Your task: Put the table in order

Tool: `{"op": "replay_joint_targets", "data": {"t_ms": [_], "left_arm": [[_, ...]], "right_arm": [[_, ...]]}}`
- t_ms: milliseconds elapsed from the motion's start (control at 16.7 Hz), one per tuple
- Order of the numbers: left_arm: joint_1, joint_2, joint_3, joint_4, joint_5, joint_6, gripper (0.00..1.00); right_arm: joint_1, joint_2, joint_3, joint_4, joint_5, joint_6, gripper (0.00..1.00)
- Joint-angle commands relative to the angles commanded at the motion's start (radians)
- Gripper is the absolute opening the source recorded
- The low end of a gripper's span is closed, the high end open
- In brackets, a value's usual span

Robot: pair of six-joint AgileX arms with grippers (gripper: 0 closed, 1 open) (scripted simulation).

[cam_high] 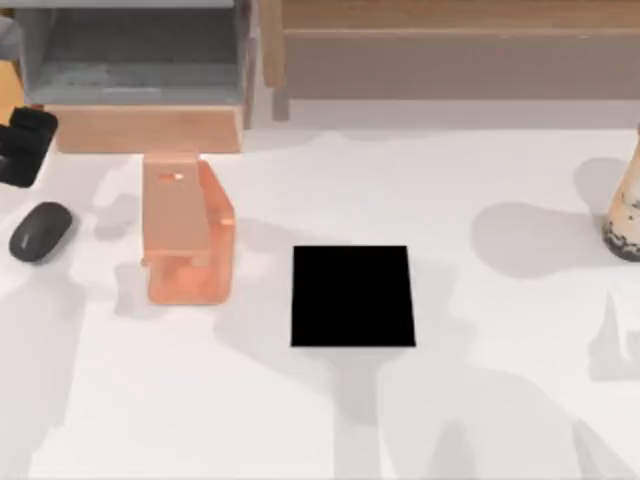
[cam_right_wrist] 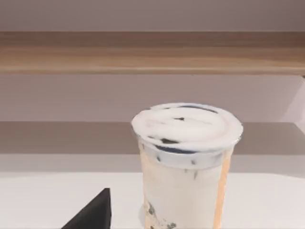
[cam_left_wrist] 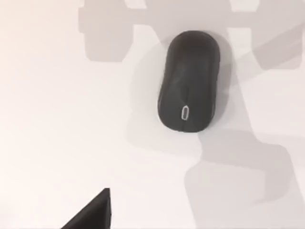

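Note:
The table (cam_high: 500, 400) is a large matte white top. A black computer mouse (cam_high: 40, 232) lies near its left edge, and it also lies straight below the left wrist camera (cam_left_wrist: 190, 81). My left gripper (cam_high: 25, 145) hangs just behind the mouse at the left edge, apart from it. A peach translucent stand (cam_high: 185, 230) sits to the right of the mouse. A milk tea cup (cam_high: 625, 210) stands upright at the far right edge. The cup (cam_right_wrist: 186, 162) stands close in front of my right gripper (cam_right_wrist: 93, 214), whose dark tip shows low in that view.
A small black square pad (cam_high: 352, 297) lies at the middle of the table. A wooden and grey shelf unit (cam_high: 140, 70) stands at the back left, and a long wooden shelf (cam_high: 450, 50) runs along the back right. The front half is bare white surface.

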Motion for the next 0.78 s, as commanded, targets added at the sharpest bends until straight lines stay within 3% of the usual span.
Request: {"op": "replay_joint_targets", "data": {"t_ms": [420, 780], "left_arm": [[0.006, 0.470, 0.429, -0.269, 0.002, 0.093, 1.00], [0.008, 0.543, 0.504, -0.311, 0.002, 0.109, 1.00]], "right_arm": [[0.000, 0.000, 0.000, 0.000, 0.000, 0.000, 1.00], [0.000, 0.000, 0.000, 0.000, 0.000, 0.000, 1.00]]}}
